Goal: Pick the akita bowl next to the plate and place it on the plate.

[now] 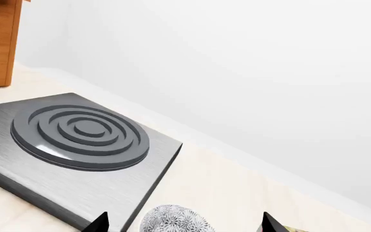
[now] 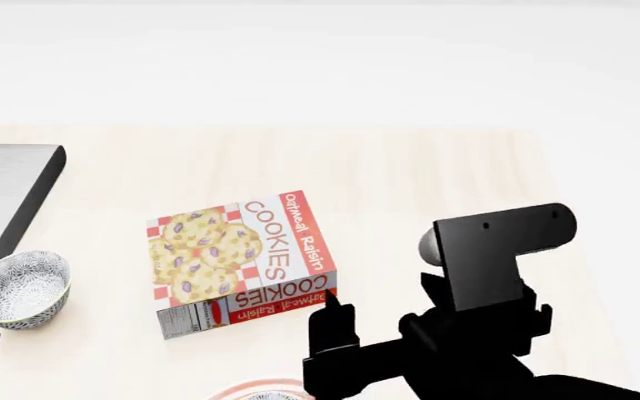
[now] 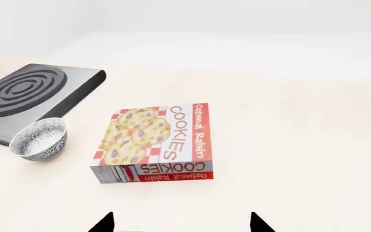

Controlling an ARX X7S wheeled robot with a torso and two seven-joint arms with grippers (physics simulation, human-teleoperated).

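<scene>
So the akita bowl (image 2: 22, 289) is sitting upright on the counter at the left side of my head view, just beside the edge of the cooktop (image 2: 3, 196) and a little way off from the oatmeal raisin cookie box (image 2: 242, 260), not touching either. The plate (image 2: 256, 390) is only a sliver of red rim at the bottom edge of that view, with what may be a second speckled bowl right there too — too cropped to be sure which one is "next to" it. If this bowl's the one, I'd come straight down over it with the left gripper (image 1: 184, 223), put one finger inside the wall and one outside, and close gently — a rim pinch on a round bowl likes to skid, and the cooktop leaves little room on that side. In the left wrist view its fingertips are spread wide with the bowl between them, holding nothing, no contact that I can see. The right gripper (image 3: 180, 221) is also spread open and empty, hanging over bare counter on the near side of the box.
</scene>
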